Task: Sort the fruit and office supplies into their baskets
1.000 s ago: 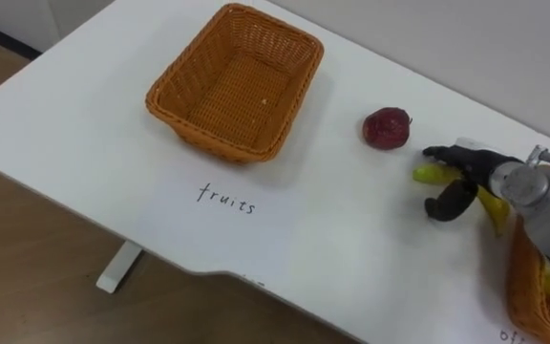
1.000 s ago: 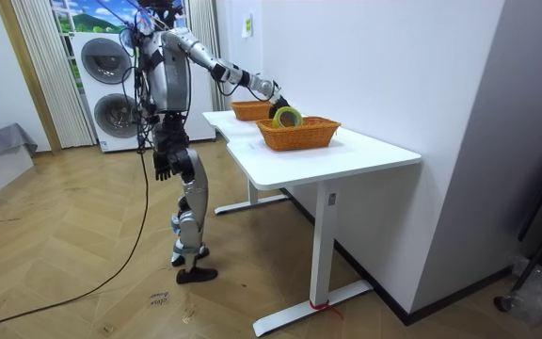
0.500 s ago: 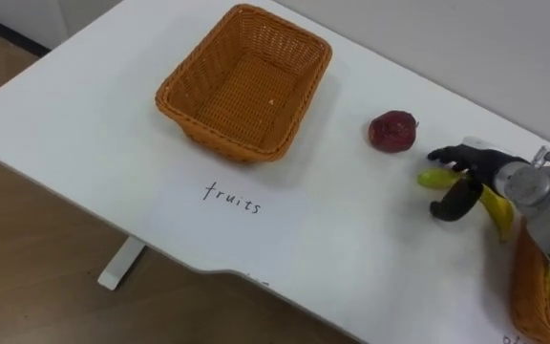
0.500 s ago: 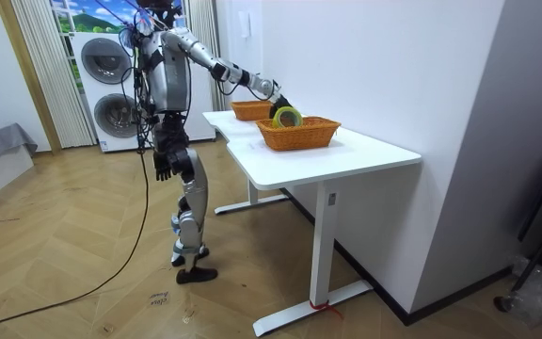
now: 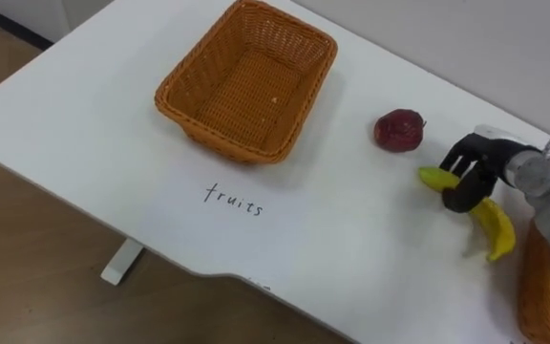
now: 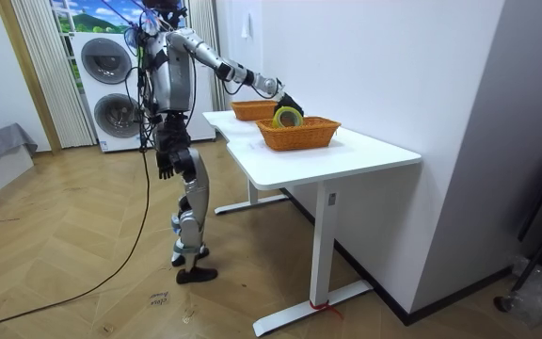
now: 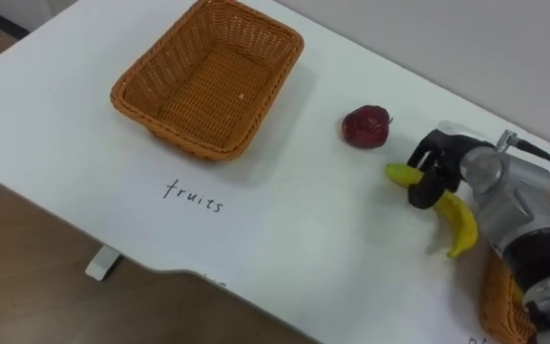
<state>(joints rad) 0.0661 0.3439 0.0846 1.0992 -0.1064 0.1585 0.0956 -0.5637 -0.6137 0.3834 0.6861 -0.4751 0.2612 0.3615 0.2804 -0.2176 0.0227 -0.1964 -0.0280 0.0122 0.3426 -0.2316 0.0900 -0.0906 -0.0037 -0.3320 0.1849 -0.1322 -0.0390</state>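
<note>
A yellow banana [image 5: 486,221] lies on the white table [image 5: 84,124] to the right of a dark red apple [image 5: 399,129]. My right hand [image 5: 468,170] comes in from the right, its fingers and thumb curled round the banana's upper end. The empty wicker fruit basket [image 5: 246,76] stands at the far left, above a handwritten "fruits" label [image 5: 230,199]. In the room view I stand at the table's long front side with my right arm [image 6: 238,73] stretched over it. My left hand [image 6: 163,171] hangs by my side.
A second wicker basket [image 5: 540,304] sits at the right edge with something yellow in it; the room view shows a yellow-green tape roll [image 6: 287,117] inside it. The table's front edge runs close below the label. A wall lies beyond the far edge.
My right hand's fingers, spread over the banana a second ago, have curled round its upper end. The whole picture has shifted slightly.
</note>
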